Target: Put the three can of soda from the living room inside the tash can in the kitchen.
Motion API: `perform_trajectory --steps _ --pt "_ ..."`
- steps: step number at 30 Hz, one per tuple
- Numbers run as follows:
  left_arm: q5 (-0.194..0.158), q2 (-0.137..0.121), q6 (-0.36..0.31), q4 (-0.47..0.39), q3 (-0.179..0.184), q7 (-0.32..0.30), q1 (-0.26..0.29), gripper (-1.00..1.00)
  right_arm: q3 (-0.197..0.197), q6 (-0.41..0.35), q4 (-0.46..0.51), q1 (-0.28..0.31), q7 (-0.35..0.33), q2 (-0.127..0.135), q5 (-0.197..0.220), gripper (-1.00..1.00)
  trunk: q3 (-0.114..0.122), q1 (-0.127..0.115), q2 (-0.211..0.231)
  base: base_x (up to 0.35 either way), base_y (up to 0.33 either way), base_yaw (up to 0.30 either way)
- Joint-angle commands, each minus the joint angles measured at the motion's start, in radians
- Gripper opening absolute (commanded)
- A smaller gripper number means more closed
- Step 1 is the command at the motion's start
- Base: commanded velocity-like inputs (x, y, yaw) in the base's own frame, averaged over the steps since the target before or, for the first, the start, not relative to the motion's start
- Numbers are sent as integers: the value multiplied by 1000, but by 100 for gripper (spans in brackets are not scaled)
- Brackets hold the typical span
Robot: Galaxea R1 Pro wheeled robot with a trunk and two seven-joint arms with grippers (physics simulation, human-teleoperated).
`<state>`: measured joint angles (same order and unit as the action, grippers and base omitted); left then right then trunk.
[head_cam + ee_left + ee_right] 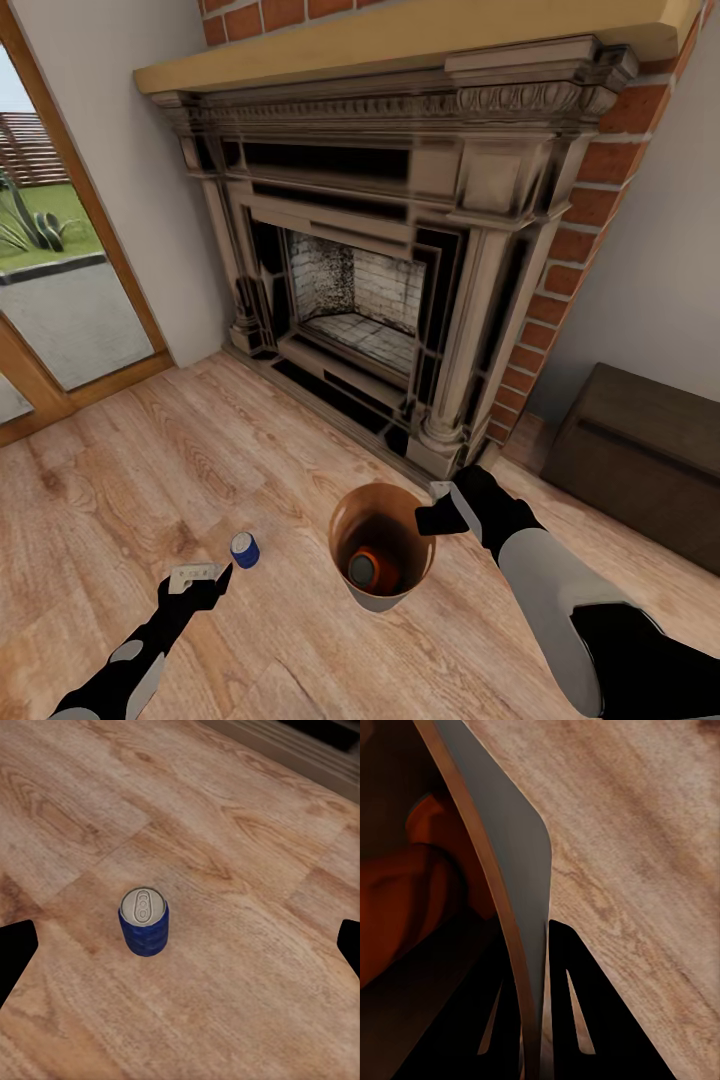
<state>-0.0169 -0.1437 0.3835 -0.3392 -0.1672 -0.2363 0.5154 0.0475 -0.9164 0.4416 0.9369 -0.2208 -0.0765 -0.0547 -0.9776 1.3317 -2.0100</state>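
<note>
Down at the floor, the right gripper [432,522] is clamped on the rim of the trash can [400,597], one finger inside the wall and one outside, as the right wrist view shows. An orange soda can [364,568] lies inside the bucket. The left gripper [200,577] hangs with its fingers spread wide, just beside an upright blue soda can [144,921] on the wood plank floor [260,450], in front of the brick fireplace [380,260].
</note>
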Motion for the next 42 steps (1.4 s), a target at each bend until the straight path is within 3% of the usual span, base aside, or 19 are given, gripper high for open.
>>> perform_trajectory --steps 1,23,42 --pt "0 0 0 0 0 0 0 100 -3 -2 0 0 -8 0 27 -100 0 0 0 0 0 0" --pt "1 12 0 -1 1 0 0 100 -5 -2 1 0 -7 2 25 -100 0 0 0 0 1 0" --pt "2 15 0 -3 2 -1 0 100 -7 -2 2 0 -6 6 25 -100 18 0 0 121 199 -150"
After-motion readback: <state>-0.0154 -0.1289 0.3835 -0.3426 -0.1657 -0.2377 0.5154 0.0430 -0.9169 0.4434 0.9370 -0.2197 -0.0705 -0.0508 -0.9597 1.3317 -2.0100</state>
